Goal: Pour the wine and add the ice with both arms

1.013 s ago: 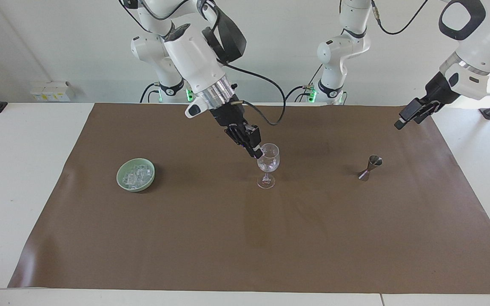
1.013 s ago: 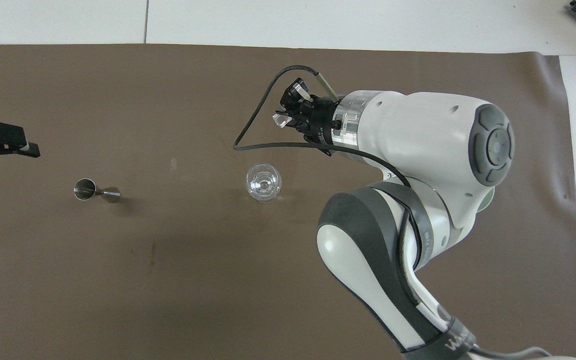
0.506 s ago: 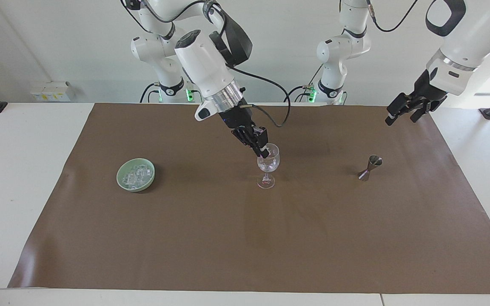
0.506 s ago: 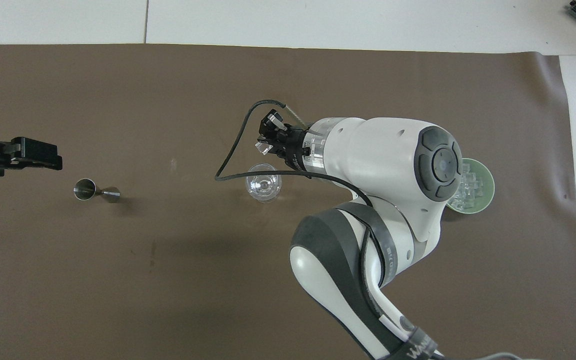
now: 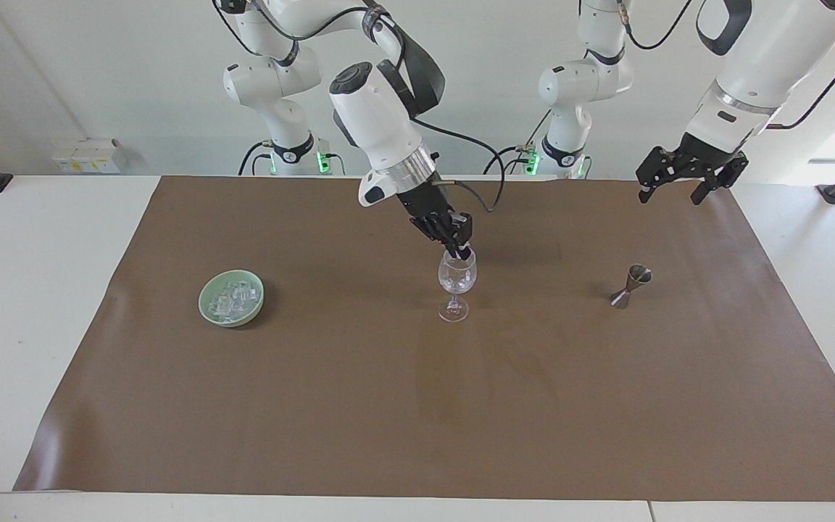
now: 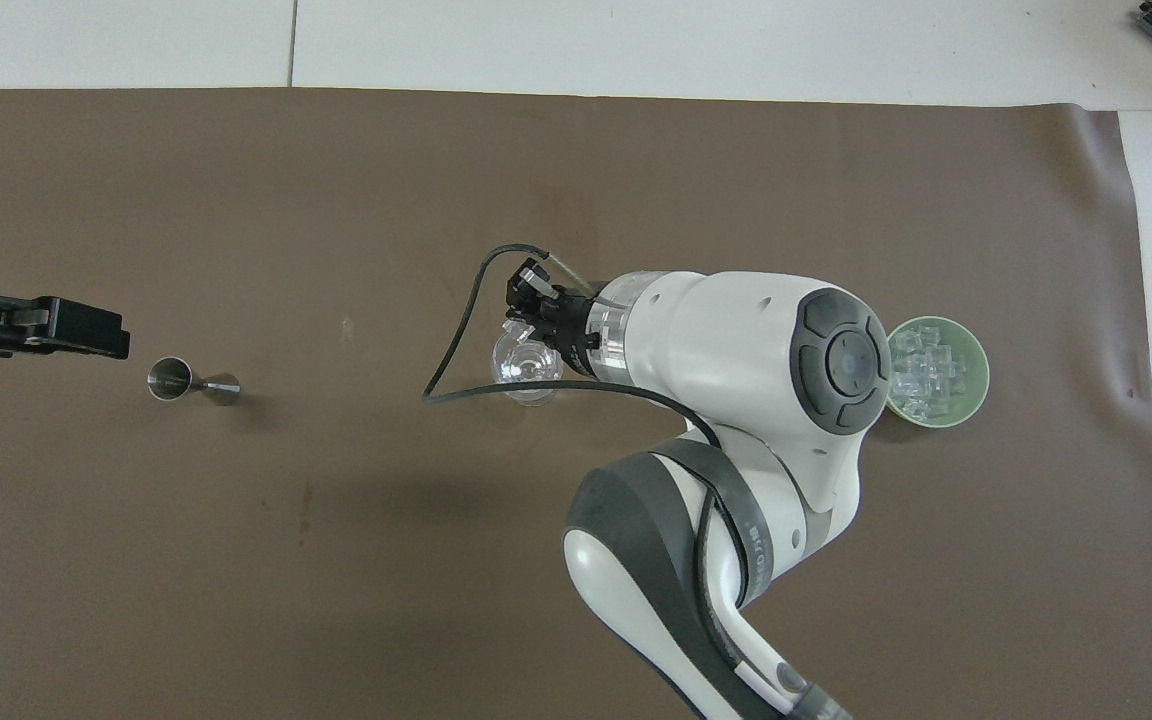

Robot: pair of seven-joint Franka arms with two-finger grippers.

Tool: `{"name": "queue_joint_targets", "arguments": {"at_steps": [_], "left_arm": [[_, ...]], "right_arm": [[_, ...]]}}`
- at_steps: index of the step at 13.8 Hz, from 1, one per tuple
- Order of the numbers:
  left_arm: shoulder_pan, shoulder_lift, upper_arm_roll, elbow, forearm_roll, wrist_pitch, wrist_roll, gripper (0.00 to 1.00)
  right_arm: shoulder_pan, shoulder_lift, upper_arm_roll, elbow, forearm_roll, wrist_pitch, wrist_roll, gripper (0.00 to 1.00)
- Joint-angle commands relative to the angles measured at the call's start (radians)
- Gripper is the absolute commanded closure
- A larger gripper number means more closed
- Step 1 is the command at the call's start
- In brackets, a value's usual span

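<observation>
A small clear ice cube is being pinched in the fingers of the right gripper [image 5: 459, 253], directly over the mouth of the clear stemmed glass [image 5: 456, 279] at mid-tabletop; the left gripper [image 5: 675, 177], fingers spread, is waiting above the steel jigger [image 5: 630, 286]

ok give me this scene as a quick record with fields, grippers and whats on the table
right gripper: shut on an ice cube, at the mouth of the wine glass
left gripper: open, empty, raised over the jigger at the left arm's end
bowl: pale green, holds the ice, toward the right arm's end
jigger: upright on the brown mat, toward the left arm's end
</observation>
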Motion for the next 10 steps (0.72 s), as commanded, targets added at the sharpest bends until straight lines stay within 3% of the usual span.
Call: {"name": "queue_joint_targets", "arguments": {"at_steps": [1,6,8,9,10], "left_arm": [[-0.008,-0.035,0.007,-0.032,0.017,-0.006,0.062,0.00],[0.009,-0.036,0.014,-0.035,0.014,-0.037,0.052,0.00],[0.009,-0.044,0.017,-0.043,0.015,-0.031,0.041,0.00],[0.009,-0.044,0.016,-0.049,0.015,-0.028,0.010,0.00],[0.011,-0.052,0.016,-0.061,0.015,-0.037,-0.007,0.00]], "right_arm": [[0.001,-0.042,-0.001,-0.065,-0.014,0.019,-0.016,0.97],[0.003,-0.052,-0.001,-0.079,-0.014,0.019,-0.016,0.88],[0.015,-0.052,-0.001,-0.079,-0.014,0.021,-0.010,0.77],[0.015,-0.052,-0.001,-0.079,-0.012,0.019,-0.001,0.58],[0.015,-0.052,-0.001,-0.079,-0.012,0.018,0.002,0.01]]}}
